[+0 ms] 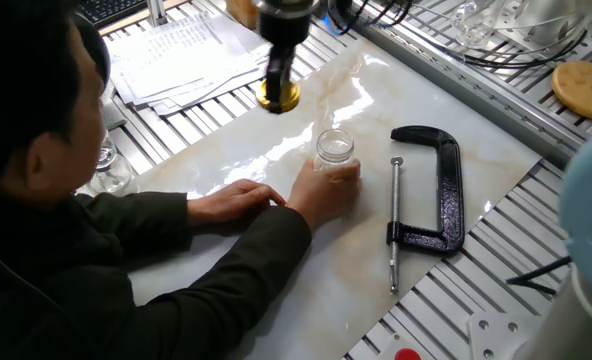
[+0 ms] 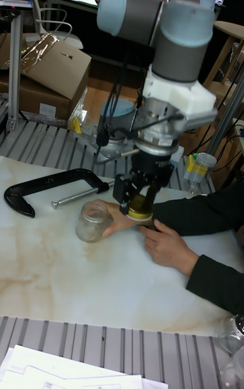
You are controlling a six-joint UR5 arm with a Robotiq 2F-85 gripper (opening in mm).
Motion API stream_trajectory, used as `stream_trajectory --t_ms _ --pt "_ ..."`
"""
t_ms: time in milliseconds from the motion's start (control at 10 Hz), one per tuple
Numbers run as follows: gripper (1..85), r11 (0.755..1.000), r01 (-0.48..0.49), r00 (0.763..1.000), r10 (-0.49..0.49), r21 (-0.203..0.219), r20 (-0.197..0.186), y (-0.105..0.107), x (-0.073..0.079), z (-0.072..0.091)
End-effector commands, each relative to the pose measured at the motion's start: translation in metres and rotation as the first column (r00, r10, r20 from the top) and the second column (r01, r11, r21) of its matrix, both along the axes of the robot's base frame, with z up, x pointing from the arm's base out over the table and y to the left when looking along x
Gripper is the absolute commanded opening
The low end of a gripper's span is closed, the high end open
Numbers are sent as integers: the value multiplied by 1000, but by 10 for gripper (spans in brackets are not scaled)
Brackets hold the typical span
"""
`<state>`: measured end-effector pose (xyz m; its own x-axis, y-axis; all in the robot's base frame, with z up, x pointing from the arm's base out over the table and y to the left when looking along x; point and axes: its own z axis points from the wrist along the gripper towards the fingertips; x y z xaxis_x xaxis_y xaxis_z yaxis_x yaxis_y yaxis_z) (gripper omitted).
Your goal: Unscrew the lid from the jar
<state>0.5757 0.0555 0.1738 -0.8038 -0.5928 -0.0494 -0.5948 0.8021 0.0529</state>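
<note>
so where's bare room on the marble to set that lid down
Bare marble top lies between the stacked papers and the clear glass jar, under the gripper holding the yellow-gold metal lid. Crowded right of the jar: the black C-clamp.

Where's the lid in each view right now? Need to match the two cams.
Fixed view: the lid sits upper centre, held in the gripper, up and left of the open jar.
Tall fixed view: the lid is near mid-frame in the gripper, right of the jar.
Shared landmark: the black C-clamp, on the far side of the jar from the lid in both.
</note>
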Motion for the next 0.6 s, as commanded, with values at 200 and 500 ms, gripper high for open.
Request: stream_trajectory --t_ms 200,500 --pt "267 996 83 996 -84 -22 -34 20 12 -40" --pt "553 1000 21 1000 -21 22 -23 29 14 -44"
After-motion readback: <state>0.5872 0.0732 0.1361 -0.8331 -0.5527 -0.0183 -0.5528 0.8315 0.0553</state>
